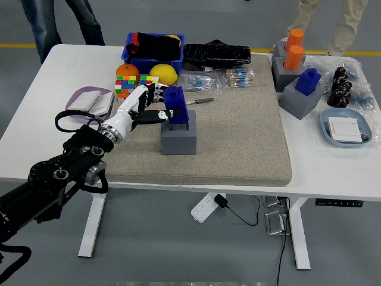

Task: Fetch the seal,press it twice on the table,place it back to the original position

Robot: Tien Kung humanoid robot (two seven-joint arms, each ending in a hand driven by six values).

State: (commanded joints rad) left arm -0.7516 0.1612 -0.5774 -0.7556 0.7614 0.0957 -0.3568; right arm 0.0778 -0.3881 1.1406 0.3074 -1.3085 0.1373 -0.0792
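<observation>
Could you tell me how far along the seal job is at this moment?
Early, it seems. Done: the left hand has closed on the blue seal. In hand: the seal looks partly raised from its grey block on the mat. Left: both presses and returning it. No stamp marks are visible.

Seal (176, 103) above holder block (178, 137) on mat (238, 137); cubes (136, 87) behind-left.

A blue bin (153, 58) stands at the white table's (36, 128) far edge. Just in front of the bin lie an orange (127, 71) and a lemon (163, 73), with two colour cubes (125, 89) before them. Right of the bin lies a black pouch (216, 54).
</observation>
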